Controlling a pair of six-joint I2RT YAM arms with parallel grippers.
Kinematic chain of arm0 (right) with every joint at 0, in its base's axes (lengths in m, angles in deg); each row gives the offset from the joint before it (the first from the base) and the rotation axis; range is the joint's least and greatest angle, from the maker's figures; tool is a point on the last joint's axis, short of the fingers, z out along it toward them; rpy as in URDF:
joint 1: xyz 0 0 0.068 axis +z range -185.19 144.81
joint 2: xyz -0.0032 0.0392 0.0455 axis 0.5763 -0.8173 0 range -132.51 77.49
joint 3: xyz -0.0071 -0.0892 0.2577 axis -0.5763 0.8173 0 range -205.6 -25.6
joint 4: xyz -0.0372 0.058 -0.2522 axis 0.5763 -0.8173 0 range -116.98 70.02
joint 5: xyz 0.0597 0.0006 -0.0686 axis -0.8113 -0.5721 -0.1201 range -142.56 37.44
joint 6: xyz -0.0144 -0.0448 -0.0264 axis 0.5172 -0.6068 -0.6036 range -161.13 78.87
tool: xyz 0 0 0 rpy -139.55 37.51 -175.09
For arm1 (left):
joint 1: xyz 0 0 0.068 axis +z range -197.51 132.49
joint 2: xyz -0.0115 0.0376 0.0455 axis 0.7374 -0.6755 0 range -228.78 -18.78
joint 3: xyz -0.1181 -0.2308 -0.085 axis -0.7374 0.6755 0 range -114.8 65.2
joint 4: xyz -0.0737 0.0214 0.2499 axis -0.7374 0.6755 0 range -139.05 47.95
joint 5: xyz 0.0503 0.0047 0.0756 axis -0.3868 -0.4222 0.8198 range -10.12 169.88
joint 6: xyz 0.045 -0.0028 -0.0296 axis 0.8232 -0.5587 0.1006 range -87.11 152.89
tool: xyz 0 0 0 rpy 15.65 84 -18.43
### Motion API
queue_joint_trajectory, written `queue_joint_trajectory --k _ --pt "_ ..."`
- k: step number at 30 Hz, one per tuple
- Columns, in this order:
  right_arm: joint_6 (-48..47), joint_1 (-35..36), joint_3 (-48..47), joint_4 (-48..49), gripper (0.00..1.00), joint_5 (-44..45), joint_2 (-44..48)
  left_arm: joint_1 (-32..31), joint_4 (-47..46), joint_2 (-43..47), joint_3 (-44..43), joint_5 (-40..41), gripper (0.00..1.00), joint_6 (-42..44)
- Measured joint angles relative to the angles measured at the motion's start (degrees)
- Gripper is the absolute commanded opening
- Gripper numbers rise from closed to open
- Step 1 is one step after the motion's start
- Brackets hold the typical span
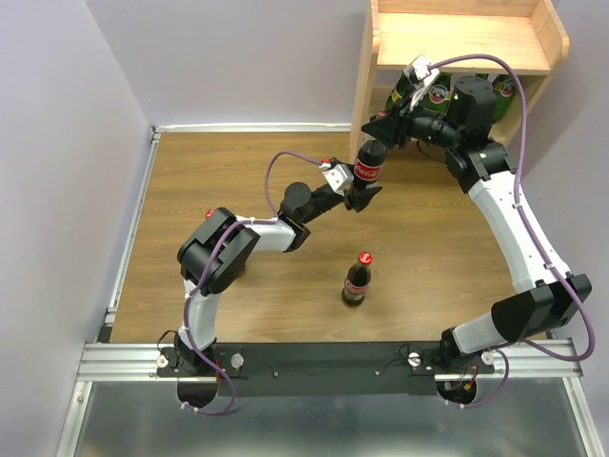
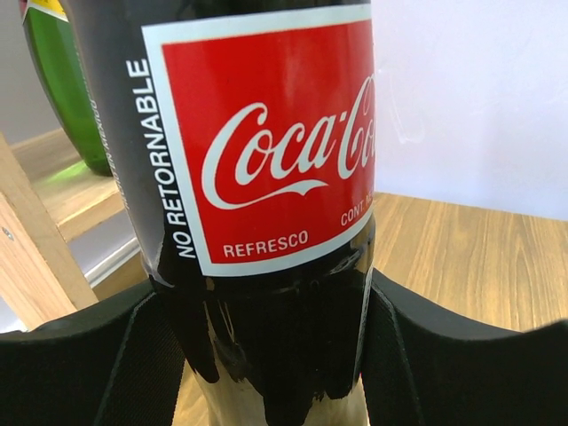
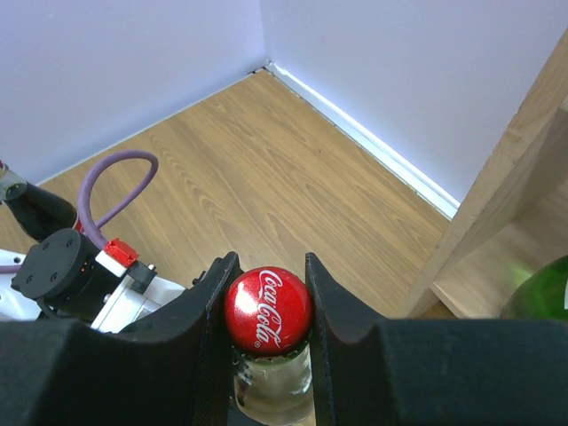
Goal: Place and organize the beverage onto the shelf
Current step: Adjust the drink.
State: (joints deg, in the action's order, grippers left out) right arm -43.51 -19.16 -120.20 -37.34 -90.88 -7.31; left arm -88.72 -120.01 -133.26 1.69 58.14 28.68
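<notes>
A dark cola bottle with a red label is held upright in the air just in front of the shelf. Both grippers are on it. My left gripper is shut on its lower body, and the fingers press each side of the bottle. My right gripper is shut on its red cap from the side. A second cola bottle stands alone on the table in front. Green bottles stand on the lower tier; one shows beside the held bottle.
The shelf's wooden side panel rises just right of the cap, with a green bottle behind it. The left arm's wrist and purple cable lie close to the left. Walls close in the table at the back and left.
</notes>
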Motion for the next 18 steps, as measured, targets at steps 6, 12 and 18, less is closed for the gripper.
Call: queue_joint_trajectory --k 6,12,18 --pt "0.1 0.0 2.9 1.7 0.01 -1.7 0.5 0.1 0.1 1.2 3.0 0.0 0.0 0.1" --pt "0.5 0.0 4.1 2.4 0.01 -2.4 1.2 0.1 0.4 2.3 4.2 0.0 0.0 0.1" --pt "1.2 0.0 4.1 2.9 0.56 -2.7 1.8 0.1 0.3 2.9 4.3 0.0 0.0 0.1"
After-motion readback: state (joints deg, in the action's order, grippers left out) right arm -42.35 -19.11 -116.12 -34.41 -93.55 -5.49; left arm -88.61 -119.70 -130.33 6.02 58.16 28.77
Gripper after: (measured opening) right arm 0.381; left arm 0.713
